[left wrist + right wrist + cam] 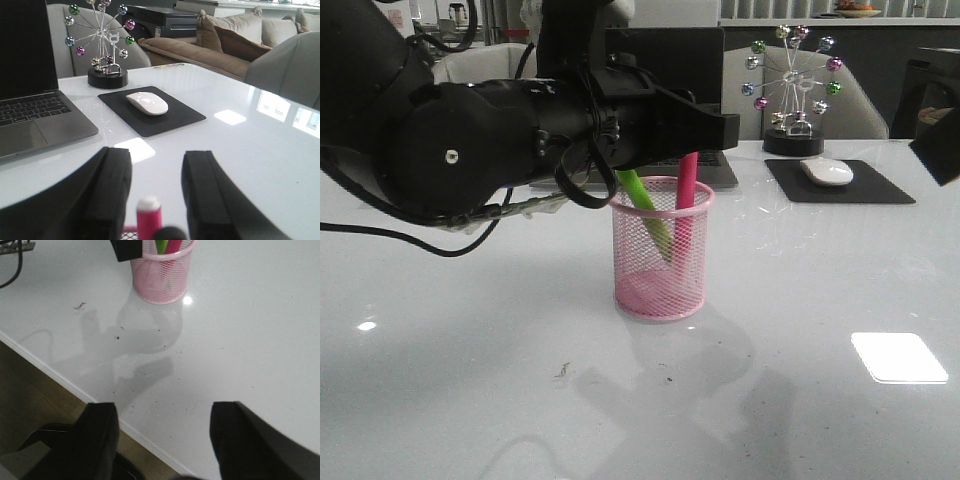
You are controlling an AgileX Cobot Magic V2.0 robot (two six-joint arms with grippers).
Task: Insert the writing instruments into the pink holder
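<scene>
Left gripper (156,192) hangs spread over the pink pen (149,219), which stands with the green pen (645,208) in the holder (662,250). Lift straight up, clear of the rim. Right gripper (165,432) is spread, empty.

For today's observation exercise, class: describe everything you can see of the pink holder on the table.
The pink holder is a cylindrical cup of pink wire mesh with a solid rolled rim and a solid base band. It stands upright on the white table, in front of the laptop. Inside it, a green marker leans and a pink marker stands more upright. The left end effector, open, hovers at its rim.
</scene>
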